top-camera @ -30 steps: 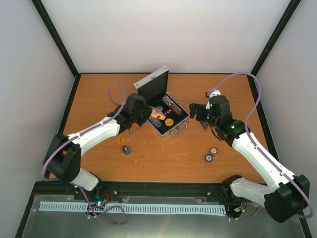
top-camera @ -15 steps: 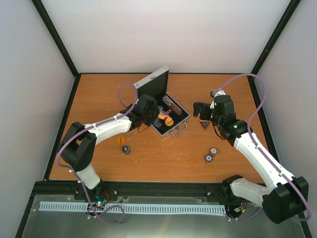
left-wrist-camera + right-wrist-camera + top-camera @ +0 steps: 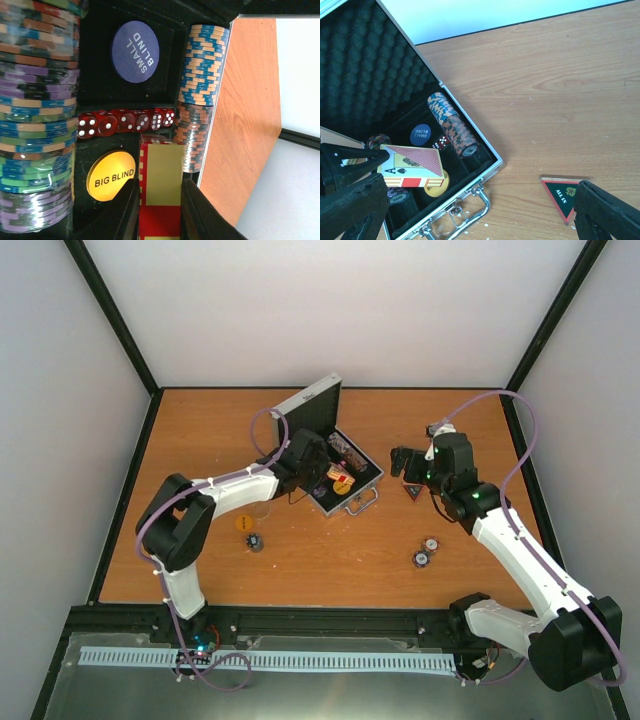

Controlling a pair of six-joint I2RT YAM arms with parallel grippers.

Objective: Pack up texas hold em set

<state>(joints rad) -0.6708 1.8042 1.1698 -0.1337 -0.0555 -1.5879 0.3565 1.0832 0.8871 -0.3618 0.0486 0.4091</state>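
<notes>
Left hand [image 3: 160, 205] grips a red-and-yellow card box [image 3: 160, 175], seemingly above the open silver aluminium case [image 3: 365, 75]; right hand [image 3: 402, 465] stands open to its right.

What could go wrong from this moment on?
The card box, pinched in the left gripper, hangs over the BIG BLIND disc, close to the dice; released here, it may rest on them, sit proud and block the lid. The ALL IN token lies flat on the table, probably hard to pinch.

Left gripper [image 3: 160, 186] clamped on card box [image 3: 161, 165]; right gripper [image 3: 481, 187] — jaws wide — hovering.
</notes>
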